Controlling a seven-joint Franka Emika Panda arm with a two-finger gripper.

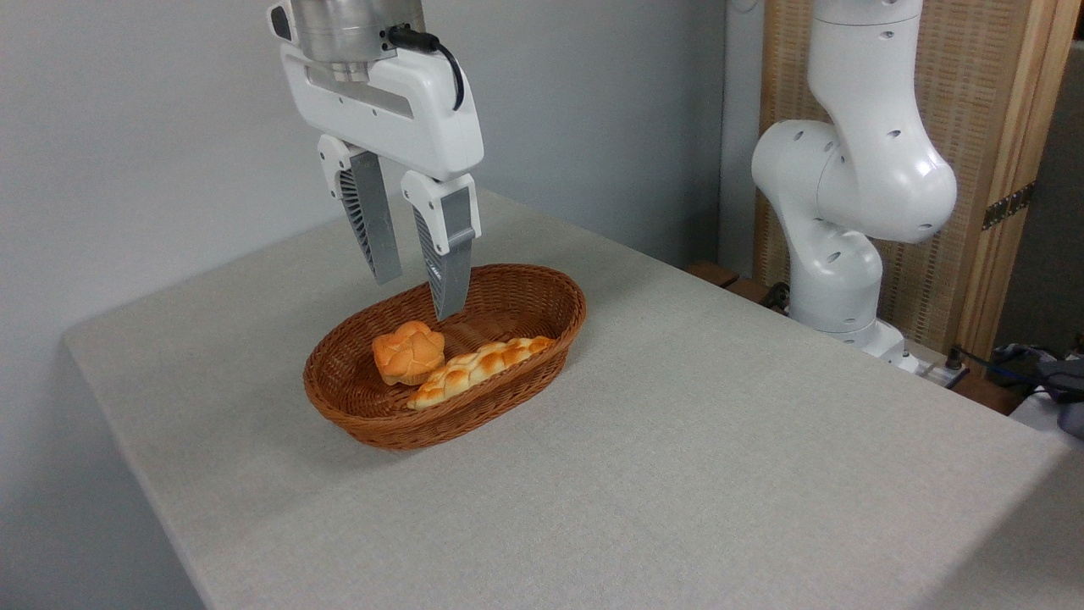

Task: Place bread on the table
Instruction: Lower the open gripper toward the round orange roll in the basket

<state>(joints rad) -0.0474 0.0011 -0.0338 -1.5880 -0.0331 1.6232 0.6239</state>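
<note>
Camera view, and here's the picture: the white two-finger gripper (417,292) hangs above the oval brown wicker basket (542,360), jaws fully open and gripping nothing at all. Right below and a touch to the left sits the target, the small round orange-golden bun with its lumpy, knotted top (408,351), down inside the basket's left half. Pressed against its right side is the long, paler braided loaf (478,368), lying slantwise across the basket floor.

The bun looks light, an easy lift for this arm. Its surface seems matte and bumpy, so slipping looks unlikely. Whether it squashes like real bread or holds firm like a model, that can't be told from here, so a gentle squeeze looks the safe bet.

Where to grab? Across the rounded middle, below the knotted crown, looks best. One finger would need to slot into the tight spot where loaf meets bun, or the jaws could turn to take the two free sides instead. The light grey-beige cloth-covered worktop (720,474) offers plenty of open space on the right for the set-down.
</note>
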